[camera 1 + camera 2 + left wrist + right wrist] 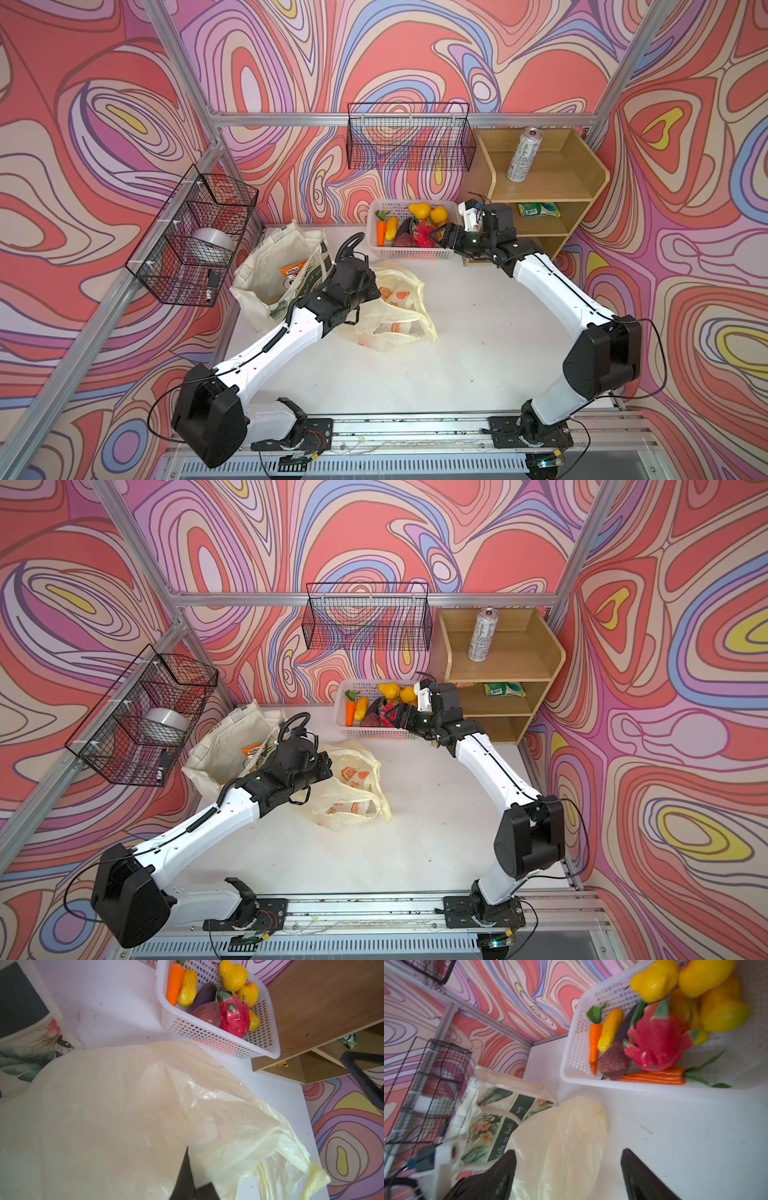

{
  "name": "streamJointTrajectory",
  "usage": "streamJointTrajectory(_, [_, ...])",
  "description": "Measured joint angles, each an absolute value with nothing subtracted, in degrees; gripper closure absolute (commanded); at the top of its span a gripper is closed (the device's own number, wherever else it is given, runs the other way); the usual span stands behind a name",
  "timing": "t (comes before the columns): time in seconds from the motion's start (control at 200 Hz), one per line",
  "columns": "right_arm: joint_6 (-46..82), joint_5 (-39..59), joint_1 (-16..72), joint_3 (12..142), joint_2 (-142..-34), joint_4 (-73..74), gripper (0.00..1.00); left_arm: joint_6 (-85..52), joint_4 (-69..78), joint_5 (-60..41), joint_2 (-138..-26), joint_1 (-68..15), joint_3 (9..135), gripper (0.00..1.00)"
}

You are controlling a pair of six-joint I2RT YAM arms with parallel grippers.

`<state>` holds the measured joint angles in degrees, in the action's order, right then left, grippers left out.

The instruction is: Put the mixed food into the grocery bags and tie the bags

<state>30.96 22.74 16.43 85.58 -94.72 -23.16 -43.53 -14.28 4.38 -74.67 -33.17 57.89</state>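
At the near right corner of the white basket (409,251), my right gripper (435,237) hovers with its jaws apart and nothing between them. The toy dragon fruit (422,232) lies just ahead of its tips, on top of the pile, so my right arm is far nearer to it than my left. My left gripper (188,1154) is clamped on the rim of the plastic bag (399,316), which sits on the table (478,332) between the basket and the canvas tote (257,270). I judge the carry would run leftward, toward that bag's mouth.
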Motion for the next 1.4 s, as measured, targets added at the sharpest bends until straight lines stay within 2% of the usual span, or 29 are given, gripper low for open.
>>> streamJointTrajectory(0.386, [27.9, 3.9, 18.4, 106.6, -117.8, -32.8, 0.06, -37.6, -17.8, -1.3, -74.5, -30.3, 58.3, 1.0])
streamJointTrajectory(0.401, [27.9, 3.1, 18.6, 107.7, -118.8, -33.2, 0.02, -37.5, -17.9, -1.5, -74.4, -30.2, 58.2, 1.0])
streamJointTrajectory(0.431, [27.8, 1.8, 18.9, 109.6, -120.6, -33.8, 0.01, -37.4, -18.0, -1.7, -74.3, -29.9, 58.0, 1.0])
streamJointTrajectory(0.736, [24.4, -2.2, 19.9, 128.4, -136.0, -40.6, 0.03, -36.2, -18.2, -4.0, -74.3, -28.3, 57.7, 1.0])
streamJointTrajectory(0.906, [23.1, -2.3, 19.9, 128.1, -137.8, -42.1, 0.03, -36.2, -18.2, -4.9, -74.3, -25.6, 56.4, 1.0])
streamJointTrajectory(1.142, [23.0, -2.2, 19.9, 118.1, -132.0, -37.7, 0.02, -36.2, -18.1, -5.6, -72.3, -24.8, 53.6, 1.0])
streamJointTrajectory(1.402, [20.1, -4.2, 20.1, 124.0, -135.9, -39.0, 0.02, -36.2, -18.1, -6.0, -71.8, -24.8, 53.0, 1.0])
